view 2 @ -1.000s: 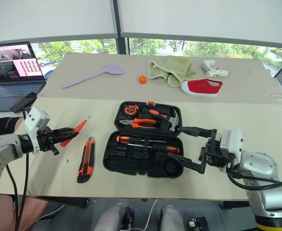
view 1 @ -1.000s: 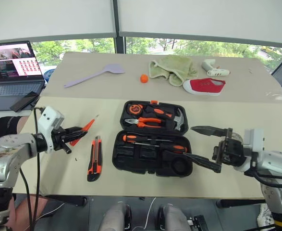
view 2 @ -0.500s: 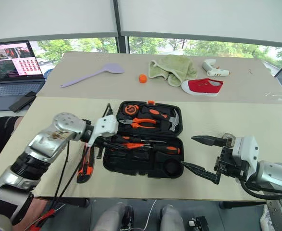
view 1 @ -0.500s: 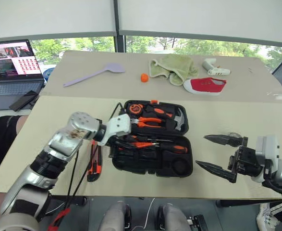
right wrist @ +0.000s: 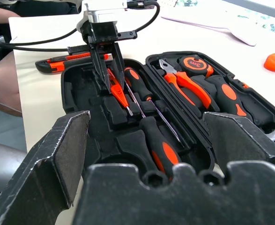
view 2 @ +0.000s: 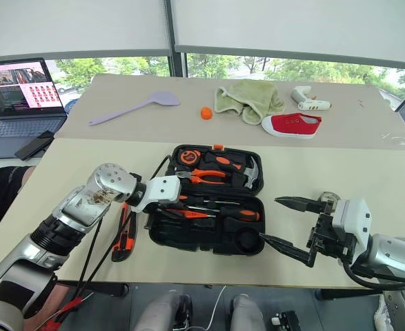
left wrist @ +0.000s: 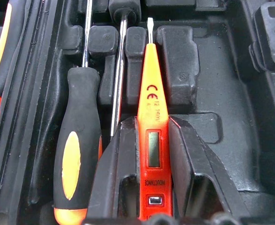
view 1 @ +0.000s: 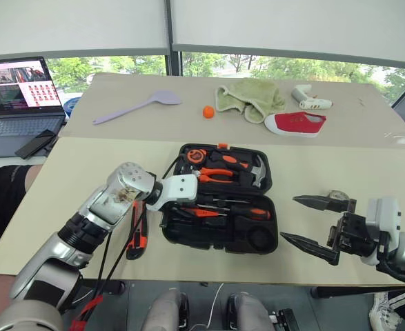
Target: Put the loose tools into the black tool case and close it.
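Observation:
The black tool case (view 1: 188,243) lies open in the middle of the table. My left gripper (left wrist: 151,140) is shut on the slim orange tester screwdriver (left wrist: 149,93) and holds it low over the near half of the case, next to two black-and-orange screwdrivers (left wrist: 76,159) (right wrist: 163,150) that lie in their recesses. Whether the tester touches the case I cannot tell. An orange-black utility knife (view 2: 121,238) lies on the table left of the case, partly under my left arm. My right gripper (view 1: 311,223) hangs open and empty to the right of the case. A small grey tape roll (view 1: 337,195) lies beside it.
Pliers, a tape measure and a hammer fill the far half of the case. At the back lie a lilac spatula (view 1: 136,107), an orange ball (view 1: 208,112), a green towel (view 1: 247,96), a red shoe (view 1: 295,123) and a white gun-shaped tool (view 1: 309,98). A laptop (view 1: 16,96) sits far left.
My left arm has swung right from the table's left side, carrying the tester over the case's near half and tipping it downward. The right gripper has stayed open and moved a little to the right, away from the case.

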Controlling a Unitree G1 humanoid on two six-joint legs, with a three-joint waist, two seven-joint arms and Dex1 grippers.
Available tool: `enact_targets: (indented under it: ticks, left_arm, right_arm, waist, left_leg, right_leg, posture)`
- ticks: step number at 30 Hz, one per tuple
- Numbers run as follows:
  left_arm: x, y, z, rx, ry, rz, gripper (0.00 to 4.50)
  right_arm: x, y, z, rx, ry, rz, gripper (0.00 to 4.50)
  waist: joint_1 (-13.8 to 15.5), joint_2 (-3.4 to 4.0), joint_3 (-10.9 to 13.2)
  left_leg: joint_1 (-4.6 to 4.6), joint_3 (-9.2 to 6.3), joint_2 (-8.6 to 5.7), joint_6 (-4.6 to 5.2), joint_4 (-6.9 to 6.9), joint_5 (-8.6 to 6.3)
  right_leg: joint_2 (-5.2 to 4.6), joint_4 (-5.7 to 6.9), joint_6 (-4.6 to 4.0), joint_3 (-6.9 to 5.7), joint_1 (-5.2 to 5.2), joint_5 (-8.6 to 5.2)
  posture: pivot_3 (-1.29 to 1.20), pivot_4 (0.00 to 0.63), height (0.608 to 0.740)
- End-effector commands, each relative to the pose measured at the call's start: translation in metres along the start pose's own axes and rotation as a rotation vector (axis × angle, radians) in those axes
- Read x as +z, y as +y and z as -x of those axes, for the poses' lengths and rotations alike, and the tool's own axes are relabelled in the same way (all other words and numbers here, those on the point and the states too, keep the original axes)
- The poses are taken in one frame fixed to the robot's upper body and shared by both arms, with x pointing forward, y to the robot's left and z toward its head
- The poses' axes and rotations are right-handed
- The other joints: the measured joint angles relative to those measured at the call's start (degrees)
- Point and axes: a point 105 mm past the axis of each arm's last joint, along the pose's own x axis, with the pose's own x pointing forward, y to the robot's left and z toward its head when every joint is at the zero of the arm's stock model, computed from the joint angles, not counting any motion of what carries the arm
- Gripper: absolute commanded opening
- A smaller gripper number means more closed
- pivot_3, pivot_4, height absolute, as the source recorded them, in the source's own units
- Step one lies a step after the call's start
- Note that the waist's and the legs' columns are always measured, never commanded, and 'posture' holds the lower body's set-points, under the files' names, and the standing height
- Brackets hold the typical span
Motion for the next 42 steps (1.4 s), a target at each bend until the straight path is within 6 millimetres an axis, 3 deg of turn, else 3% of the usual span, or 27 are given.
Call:
enact_targets:
  ticks: [1, 3, 5, 6, 8, 9, 14, 19, 22, 26, 27, 35, 40, 42]
  left_arm:
    - [-0.011, -0.003, -0.006, -0.026, 0.063, 0.006, 0.43]
    - [-0.010, -0.002, -0.005, -0.021, 0.060, 0.032, 0.43]
    - [-0.004, 0.003, -0.003, 0.013, 0.027, 0.049, 1.43]
    - [0.001, -0.001, -0.003, -0.017, -0.003, 0.046, 1.66]
    - [0.026, -0.001, 0.002, -0.024, -0.143, 0.010, 2.46]
    - [0.036, -0.001, 0.005, -0.021, -0.199, 0.009, 2.66]
    - [0.059, -0.005, 0.023, -0.003, -0.291, 0.008, 2.66]
    - [0.042, 0.010, 0.025, 0.141, -0.304, 0.027, 2.66]
    - [0.025, 0.013, 0.016, 0.170, -0.331, 0.086, 2.00]
    - [0.009, 0.009, 0.002, 0.149, -0.348, 0.107, 0.38]
    - [0.006, 0.004, -0.002, 0.126, -0.344, 0.105, 0.15]
    - [-0.017, -0.017, -0.020, 0.067, -0.254, 0.129, 0.15]
    - [-0.038, -0.019, -0.028, 0.100, -0.163, 0.202, 0.15]
    - [-0.033, -0.018, -0.027, 0.117, -0.195, 0.197, 0.15]
  right_arm:
    - [0.009, -0.001, 0.000, -0.005, -0.036, 0.026, 4.50]
    - [0.008, -0.001, 0.000, -0.003, -0.038, 0.025, 4.50]
    - [0.007, -0.001, -0.001, -0.003, -0.041, 0.022, 4.50]
    - [0.007, -0.001, -0.001, -0.002, -0.041, 0.021, 4.50]
    - [0.006, -0.002, -0.002, -0.001, -0.044, 0.020, 4.50]
    - [0.006, -0.002, -0.002, -0.001, -0.044, 0.019, 4.50]
    - [0.002, -0.002, 0.007, -0.026, -0.034, -0.004, 4.50]
    - [0.000, -0.003, 0.006, -0.036, -0.042, -0.004, 4.50]
    - [0.001, -0.005, 0.000, -0.034, -0.064, 0.008, 4.50]
    - [0.001, -0.006, -0.003, -0.040, -0.082, 0.013, 4.50]
    - [-0.001, -0.005, -0.003, -0.043, -0.079, 0.010, 4.50]
    - [-0.005, -0.003, -0.001, -0.071, -0.080, -0.006, 4.50]
    - [-0.007, -0.003, -0.003, -0.076, -0.084, -0.010, 4.50]
    - [-0.007, -0.003, -0.004, -0.075, -0.085, -0.012, 4.50]
  waist:
    - [0.22, 0.00, 0.00]
    - [0.29, 0.00, 0.00]
    - [0.30, 0.00, 0.00]
    - [0.30, 0.00, 0.00]
    - [0.31, 0.01, 0.00]
    - [0.32, 0.00, 0.00]
    - [0.33, 0.00, 0.01]
    - [0.33, 0.00, 0.01]
    - [0.28, 0.00, 0.01]
    - [0.32, 0.00, 0.00]
    - [0.42, 0.00, 0.01]
    - [0.40, 0.03, -0.01]
    - [0.35, 0.10, -0.11]
    - [0.34, 0.19, -0.21]
  left_leg:
    - [0.00, 0.00, 0.00, 0.00, 0.03, 0.00]
    - [0.00, 0.00, 0.00, 0.01, 0.08, -0.01]
    - [0.00, -0.01, 0.01, 0.17, 0.12, -0.11]
    - [0.00, -0.01, 0.01, 0.18, 0.15, -0.11]
    - [-0.02, -0.03, 0.02, 0.20, 0.26, -0.12]
    - [-0.04, -0.04, 0.03, 0.21, 0.31, -0.13]
    - [-0.25, -0.12, 0.05, 0.14, 0.51, -0.09]
    - [-0.23, -0.12, 0.03, -0.02, 0.50, 0.01]
    - [-0.19, -0.12, 0.04, -0.01, 0.50, 0.00]
    - [-0.20, -0.11, 0.03, 0.00, 0.50, -0.01]
    - [-0.20, -0.11, 0.03, 0.00, 0.50, -0.01]
    - [-0.23, -0.11, 0.02, 0.06, 0.54, -0.05]
    - [-0.04, -0.11, 0.03, 0.23, 0.52, -0.16]
    - [0.03, -0.12, 0.03, 0.29, 0.51, -0.20]
  right_leg:
    - [0.00, 0.01, 0.00, 0.00, 0.01, 0.00]
    - [0.00, 0.02, 0.00, 0.00, 0.01, 0.00]
    - [0.00, 0.05, 0.00, 0.00, 0.02, 0.00]
    - [0.00, 0.07, 0.00, 0.01, 0.02, 0.00]
    - [0.00, 0.13, 0.01, -0.01, 0.02, 0.00]
    - [0.00, 0.16, 0.01, 0.00, 0.02, 0.00]
    - [-0.03, 0.19, 0.03, -0.05, -0.05, 0.01]
    - [-0.03, 0.18, 0.05, -0.06, -0.02, 0.02]
    - [-0.02, 0.20, 0.05, -0.05, -0.02, 0.02]
    - [-0.02, 0.20, 0.04, -0.06, -0.03, 0.03]
    - [-0.02, 0.19, 0.05, -0.06, -0.03, 0.03]
    - [-0.08, 0.16, 0.08, -0.07, 0.00, 0.06]
    - [-0.08, 0.17, 0.08, -0.01, 0.13, 0.06]
    - [-0.09, 0.17, 0.08, 0.00, 0.18, 0.06]
  posture:
    - [0.00, 0.150, 0.740]
    - [0.00, 0.150, 0.740]
    - [0.00, 0.150, 0.740]
    - [0.00, 0.150, 0.740]
    - [0.00, 0.150, 0.740]
    - [0.00, 0.150, 0.740]
    - [0.00, 0.150, 0.740]
    - [0.00, 0.150, 0.740]
    - [0.00, 0.150, 0.740]
    - [0.00, 0.150, 0.740]
    - [0.00, 0.150, 0.740]
    - [0.00, 0.150, 0.740]
    - [0.00, 0.150, 0.740]
    - [0.00, 0.150, 0.740]
